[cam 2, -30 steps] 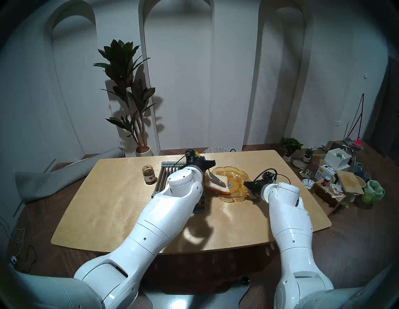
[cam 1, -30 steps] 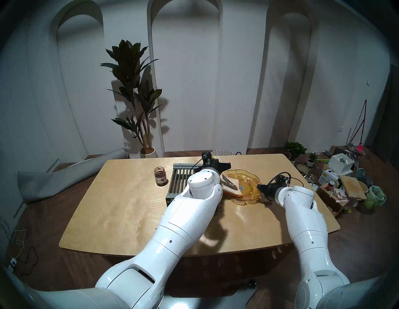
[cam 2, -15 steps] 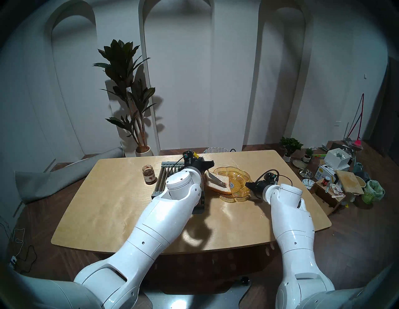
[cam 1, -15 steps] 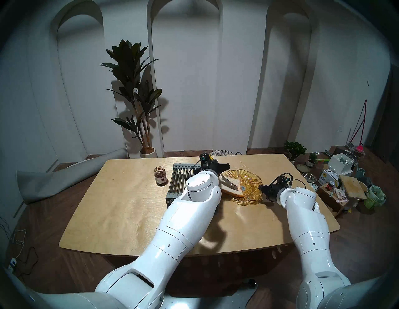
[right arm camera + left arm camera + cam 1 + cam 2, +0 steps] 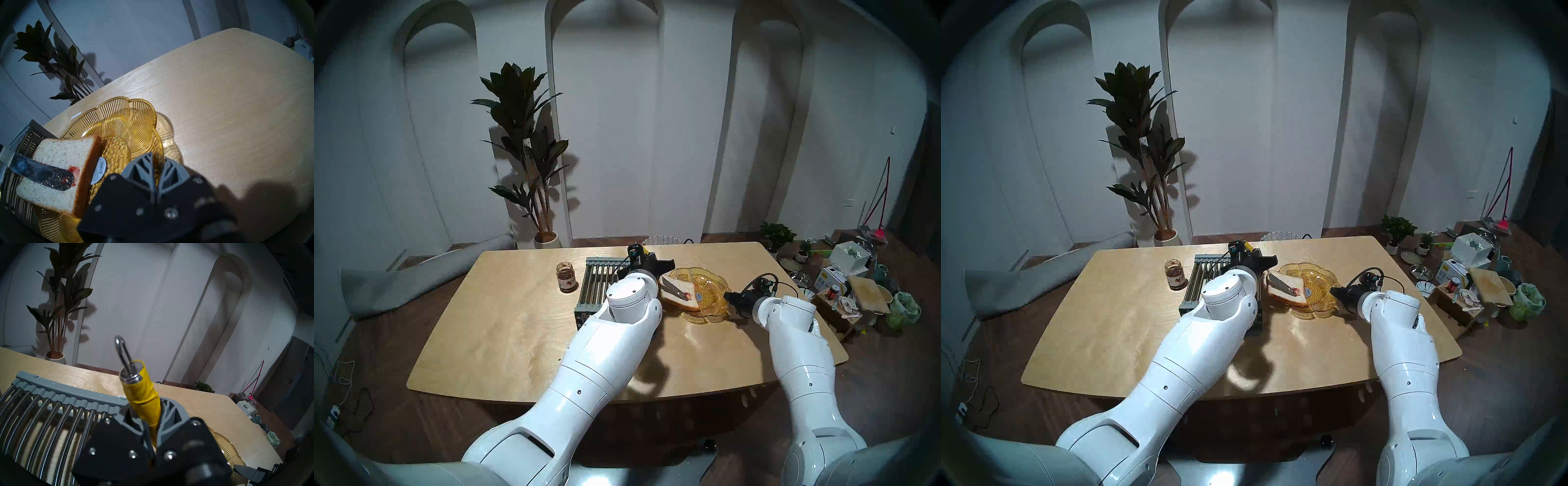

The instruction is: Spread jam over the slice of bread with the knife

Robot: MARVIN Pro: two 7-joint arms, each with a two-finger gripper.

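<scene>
Since a second ago the amber dish [image 5: 709, 307] and the slice of bread [image 5: 678, 294] on it have shifted slightly rightward from the rack [image 5: 597, 286], and bright red jam [image 5: 74, 170] now shows by the knife [image 5: 39, 170] tip. The left gripper [image 5: 153, 426] shows above its own wrist in the head views; the left wrist view shows its fingers [image 5: 171, 419] pinching the yellow handle. The right gripper [image 5: 155, 167] fingers clamp the dish rim. The jam jar [image 5: 566, 276] stands on the worktop [image 5: 504, 325], left of the rack.

Yellow-handled knife [image 5: 144, 395], ribbed amber plate [image 5: 136, 118]
</scene>
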